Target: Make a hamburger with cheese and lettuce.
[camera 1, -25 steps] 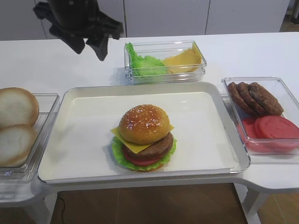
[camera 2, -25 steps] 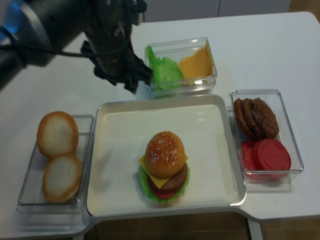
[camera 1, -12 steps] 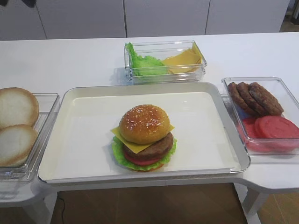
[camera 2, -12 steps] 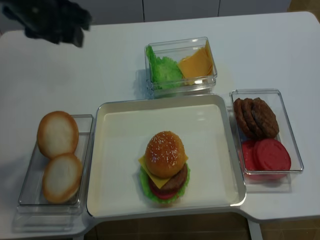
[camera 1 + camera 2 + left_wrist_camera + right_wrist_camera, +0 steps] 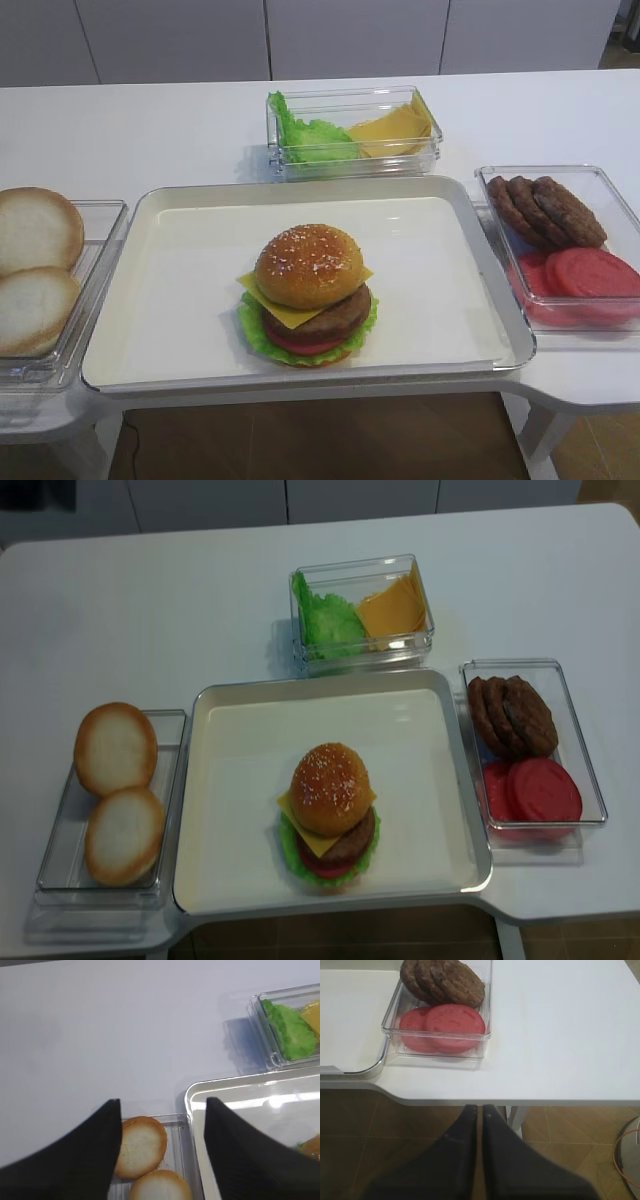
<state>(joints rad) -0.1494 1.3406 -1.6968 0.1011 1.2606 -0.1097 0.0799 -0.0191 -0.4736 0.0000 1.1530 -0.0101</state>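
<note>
White tabletop (image 5: 150,130) under me, pale cabinet fronts behind it, and right in the middle sits the big silver-rimmed tray (image 5: 180,200). On it, toward the near edge, stands the hamburger (image 5: 308,295), and it looks complete: sesame top on, the cheese (image 5: 252,287) poking a yellow corner out beneath it, the lettuce (image 5: 252,333) frilling out at the base. I judge the build done, with nothing obvious left to stack.

Around the tray: a clear bin of plain bun halves (image 5: 35,260) to the left, a bin of patties and tomato slices (image 5: 560,235) to the right, and a bin of spare leaves and cheese slices (image 5: 350,128) behind.

Now, where am I? My left gripper (image 5: 162,1145) is partly open and empty, above the bun bin's far end, so the hamburger lies ahead and to its right, only a sliver showing at the wrist view's edge. My right gripper (image 5: 480,1115) is pinched closed on nothing, hanging off the table's near edge, the hamburger well off to its left and out of that view. Only the left arm just shows, in the top left corner of one high view; which is nearer I can't tell.
</note>
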